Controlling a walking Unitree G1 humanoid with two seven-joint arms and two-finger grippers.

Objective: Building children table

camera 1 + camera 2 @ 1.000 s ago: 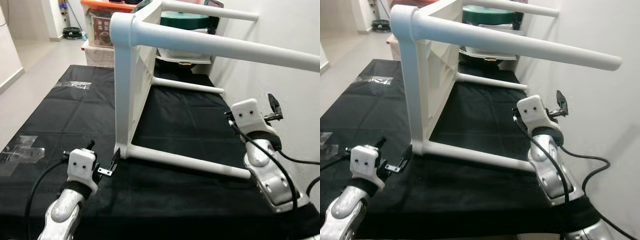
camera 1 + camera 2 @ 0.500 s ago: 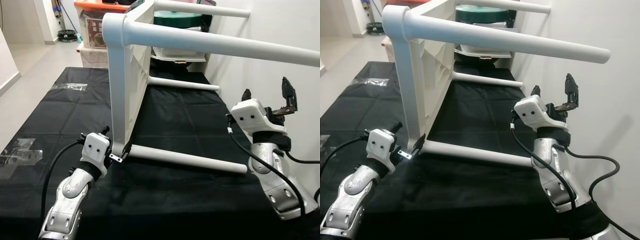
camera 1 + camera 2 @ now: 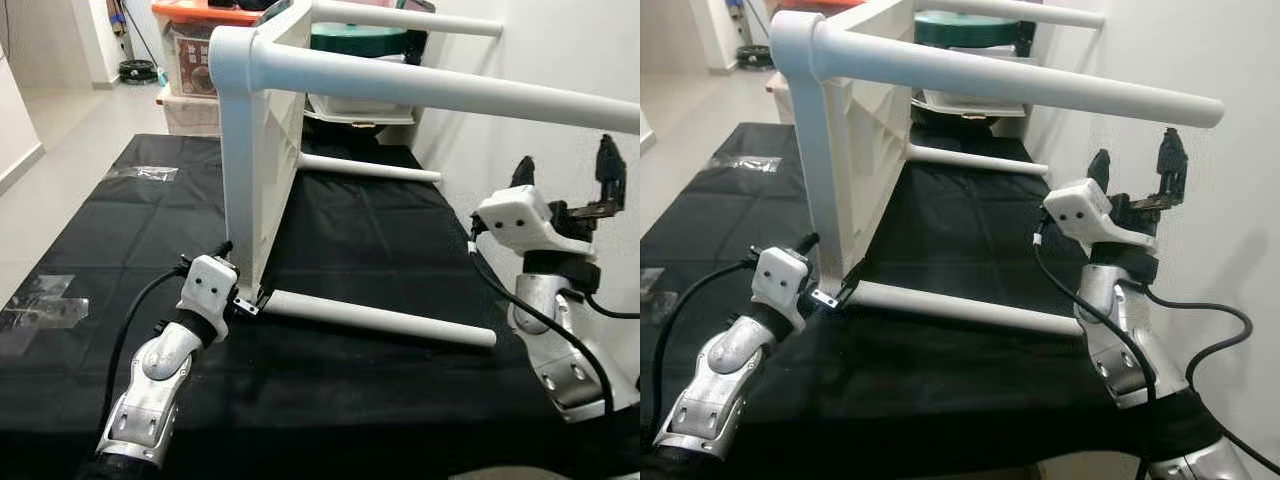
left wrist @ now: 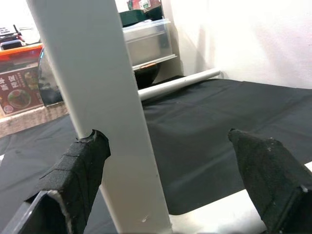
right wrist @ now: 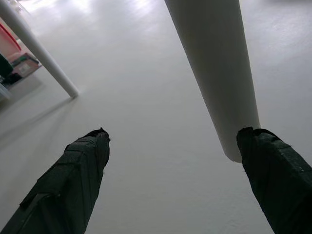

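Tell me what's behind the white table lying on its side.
Behind the white table, an orange-lidded storage box and a green round thing on a clear bin; their lower parts are hidden.

No writing can be read anywhere. The one printed item is a red label (image 4: 19, 95) at the left edge of the left wrist view, on a box under an orange lid (image 3: 205, 12) that also appears at the top of the left eye view; it bears pale characters too small and blurred to make out.
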